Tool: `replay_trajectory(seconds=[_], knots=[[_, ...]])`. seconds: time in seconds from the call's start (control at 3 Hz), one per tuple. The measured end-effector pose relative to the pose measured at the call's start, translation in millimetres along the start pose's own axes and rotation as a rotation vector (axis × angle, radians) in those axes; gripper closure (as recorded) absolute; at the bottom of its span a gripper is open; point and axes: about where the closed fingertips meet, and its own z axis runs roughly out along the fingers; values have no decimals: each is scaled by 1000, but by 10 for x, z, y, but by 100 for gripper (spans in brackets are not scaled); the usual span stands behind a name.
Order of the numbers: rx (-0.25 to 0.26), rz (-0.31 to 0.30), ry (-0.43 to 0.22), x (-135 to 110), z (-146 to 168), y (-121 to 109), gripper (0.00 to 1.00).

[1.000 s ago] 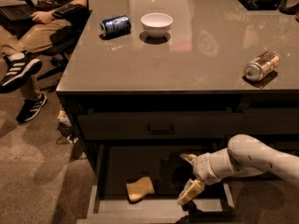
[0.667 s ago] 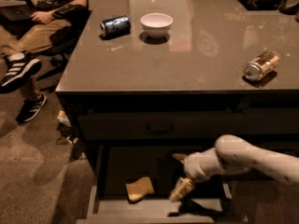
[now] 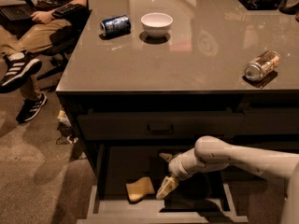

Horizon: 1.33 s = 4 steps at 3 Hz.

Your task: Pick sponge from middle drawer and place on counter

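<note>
The pale yellow-tan sponge (image 3: 139, 189) lies on the dark floor of the open middle drawer (image 3: 100, 171), towards its left front. My gripper (image 3: 166, 174) reaches into the drawer from the right on a white arm. It sits just to the right of the sponge, with one tan finger (image 3: 167, 187) close beside the sponge and the other finger (image 3: 165, 157) further back. The fingers are spread apart and hold nothing. The glossy grey-brown counter (image 3: 201, 55) spans the top of the view above the drawers.
On the counter stand a white bowl (image 3: 156, 24), a blue can (image 3: 115, 25) on its side and a tan metal can (image 3: 261, 65) on its side at the right. A shut drawer front with a bar handle (image 3: 160, 129) is above. A seated person's legs (image 3: 23, 69) are at left.
My gripper and arm have moved left inside the drawer, closing in on the sponge. The sponge has not moved.
</note>
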Motion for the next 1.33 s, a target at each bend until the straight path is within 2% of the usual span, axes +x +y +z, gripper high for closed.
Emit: replay_trajectory(seconds=[0.67, 1.33], knots=[[-14, -45, 21, -63, 579, -14, 0], [-5, -52, 70, -51, 939, 44, 0]])
